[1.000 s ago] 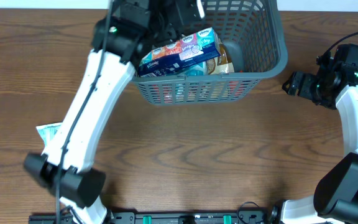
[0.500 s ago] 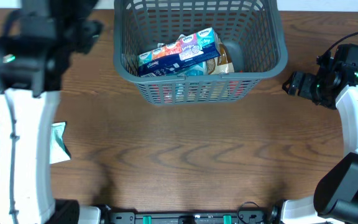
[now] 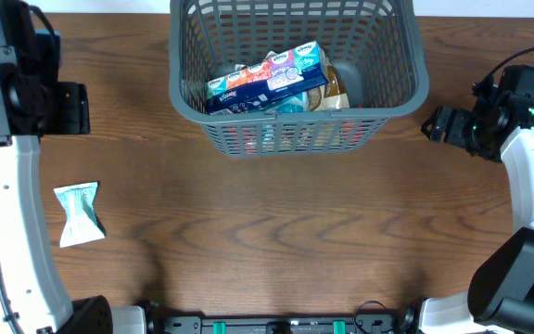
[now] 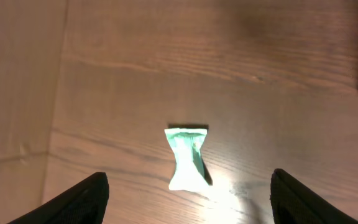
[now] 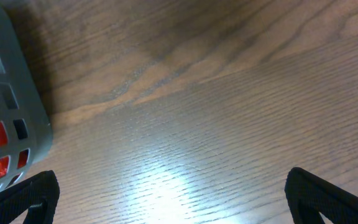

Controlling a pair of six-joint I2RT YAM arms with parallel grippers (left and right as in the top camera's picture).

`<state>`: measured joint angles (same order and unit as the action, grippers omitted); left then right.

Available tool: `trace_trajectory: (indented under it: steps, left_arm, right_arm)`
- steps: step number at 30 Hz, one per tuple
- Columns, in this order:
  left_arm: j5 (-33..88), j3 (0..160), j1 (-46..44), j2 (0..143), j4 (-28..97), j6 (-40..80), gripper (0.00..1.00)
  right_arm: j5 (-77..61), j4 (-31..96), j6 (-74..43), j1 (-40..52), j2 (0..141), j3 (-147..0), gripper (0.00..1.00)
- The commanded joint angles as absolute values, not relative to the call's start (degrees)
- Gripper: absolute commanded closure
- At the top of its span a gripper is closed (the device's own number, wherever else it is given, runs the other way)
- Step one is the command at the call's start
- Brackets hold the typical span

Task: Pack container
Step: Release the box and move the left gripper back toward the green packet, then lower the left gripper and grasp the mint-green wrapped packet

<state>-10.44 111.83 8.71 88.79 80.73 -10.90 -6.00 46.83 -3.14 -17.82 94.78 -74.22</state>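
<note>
The grey-blue lattice basket (image 3: 389, 93) stands at the table's far middle. In it lies a blue tissue pack (image 3: 267, 79) over other packets. A pale green packet (image 3: 79, 213) lies on the table at the left; it also shows in the left wrist view (image 4: 187, 157). My left gripper (image 4: 188, 202) is open and empty, high above that packet. In the overhead view the left arm's head (image 3: 26, 88) is at the far left. My right gripper (image 5: 173, 196) is open and empty over bare wood just right of the basket (image 5: 11, 106); overhead it sits at the right (image 3: 443, 125).
The wooden table (image 3: 276, 241) runs across the view. A lighter surface (image 4: 17, 93) borders the table's left edge in the left wrist view.
My left arm has swung from over the basket out to the far left, above the green packet, leaving the tissue pack in the basket. The right arm has not moved.
</note>
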Motion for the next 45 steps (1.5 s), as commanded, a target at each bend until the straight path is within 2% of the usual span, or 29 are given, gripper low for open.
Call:
trace_trajectory:
  steps: [1, 8, 12, 18, 20, 29, 45]
  left_arm:
    - [-9.7, 104.6, 10.3, 85.5, 78.4, -6.6, 0.25]
    - [-9.7, 82.5, 11.4, 73.8, 69.1, 0.2, 0.23]
    - [-11.1, 71.7, 11.7, 66.4, 68.0, 3.6, 0.22]
    - [-14.7, 60.7, 15.3, 58.0, 66.1, 5.7, 0.03]
    - [-14.5, 58.7, 17.4, 57.6, 64.5, 5.9, 0.01]
    - [-6.4, 57.1, 24.7, 66.9, 54.0, 5.7, 0.01]
    - [-6.4, 57.1, 25.4, 89.6, 45.4, -4.2, 0.01]
  right_arm:
    - [-6.2, 46.8, -2.0, -17.6, 94.8, -74.1, 0.01]
    - [-6.3, 47.2, -2.0, -17.6, 94.8, -74.1, 0.01]
    - [-6.3, 47.3, -2.0, -17.6, 94.8, -74.1, 0.01]
    - [-6.3, 47.5, -2.0, -17.6, 94.8, -74.1, 0.01]
    - [-6.3, 47.6, -2.0, -17.5, 94.8, -74.1, 0.01]
    - [-6.5, 47.8, -2.0, -17.5, 94.8, -74.1, 0.01]
    - [-7.1, 48.5, -2.0, -17.5, 94.8, -74.1, 0.01]
